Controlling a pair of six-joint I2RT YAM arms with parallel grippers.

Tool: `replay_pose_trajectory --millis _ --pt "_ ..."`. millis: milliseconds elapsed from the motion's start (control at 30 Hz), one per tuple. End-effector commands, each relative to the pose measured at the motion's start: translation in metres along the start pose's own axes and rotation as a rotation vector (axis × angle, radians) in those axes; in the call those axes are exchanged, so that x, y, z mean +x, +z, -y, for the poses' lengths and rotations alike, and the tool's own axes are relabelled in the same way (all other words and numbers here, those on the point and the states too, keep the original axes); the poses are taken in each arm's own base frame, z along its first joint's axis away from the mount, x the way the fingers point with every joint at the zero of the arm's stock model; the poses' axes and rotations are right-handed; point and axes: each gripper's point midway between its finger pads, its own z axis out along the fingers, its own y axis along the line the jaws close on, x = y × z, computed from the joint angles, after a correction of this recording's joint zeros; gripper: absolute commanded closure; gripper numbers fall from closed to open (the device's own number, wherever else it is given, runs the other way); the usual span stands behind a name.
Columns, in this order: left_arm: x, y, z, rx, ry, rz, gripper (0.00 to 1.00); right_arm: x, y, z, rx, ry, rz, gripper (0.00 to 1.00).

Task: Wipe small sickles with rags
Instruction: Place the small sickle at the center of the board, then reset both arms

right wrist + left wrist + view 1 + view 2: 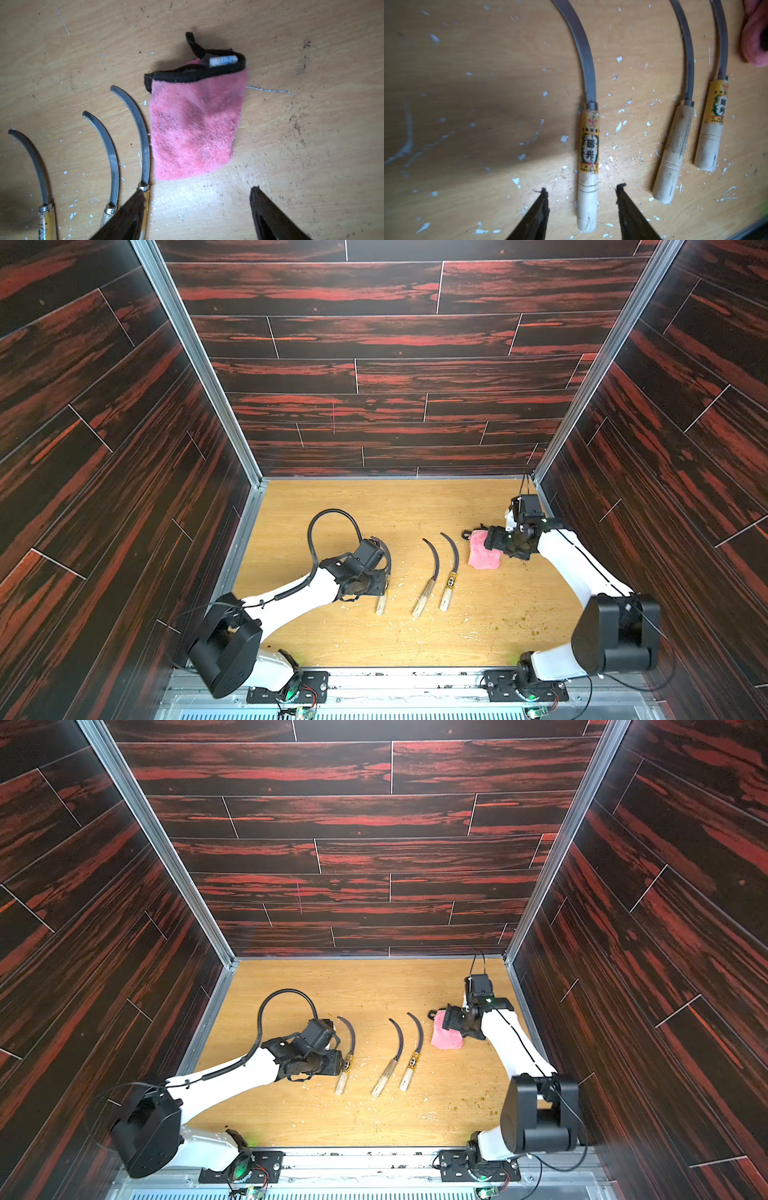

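Right wrist view: rag (193, 128) just beside sickle (142, 137), flecks (65, 172) around

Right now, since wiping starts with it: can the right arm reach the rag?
Probably yes: the right tool is open just short of the rag, nothing on it; the nearest sickle lies close beside one edge.

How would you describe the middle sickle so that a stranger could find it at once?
On the wooden tabletop, three small sickles lie side by side, left of the pink rag. Take the middle sickle. Its pale handle is bare, whereas the left sickle and the right sickle wear a yellow label band at the neck.
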Motion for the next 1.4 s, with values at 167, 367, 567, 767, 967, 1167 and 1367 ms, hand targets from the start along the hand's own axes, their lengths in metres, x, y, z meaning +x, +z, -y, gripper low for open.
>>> replay_pose_trajectory --millis 167,367,567,767,967,1167,1367 --pt "-0.045 -0.044 -0.064 -0.268 -0.072 0.227 0.43 -0.02 -0.024 -0.008 -0.09 0.027 0.225 0.19" --pt "-0.076 -0.082 -0.115 -0.513 -0.121 0.388 0.0 -0.043 -0.04 -0.005 -0.086 0.012 0.414 0.19" --pt "-0.099 -0.125 -0.176 -0.759 -0.189 0.586 0.0 -0.058 -0.057 0.001 -0.07 -0.024 0.621 0.13" --pt "-0.102 -0.132 -0.242 -0.947 -0.269 0.734 0.0 -0.068 -0.051 0.023 0.041 -0.042 0.777 0.04" --pt "-0.096 -0.106 -0.28 -0.898 -0.348 0.878 0.0 -0.068 -0.034 0.04 0.135 -0.074 0.893 0.04" --pt "-0.096 -0.098 -0.289 -0.915 -0.324 0.875 0.0 -0.069 -0.005 0.052 0.213 -0.093 0.894 0.04" --pt "-0.106 -0.088 -0.292 -0.862 -0.269 0.895 0.0 -0.071 0.017 0.053 0.223 -0.124 0.911 0.04"
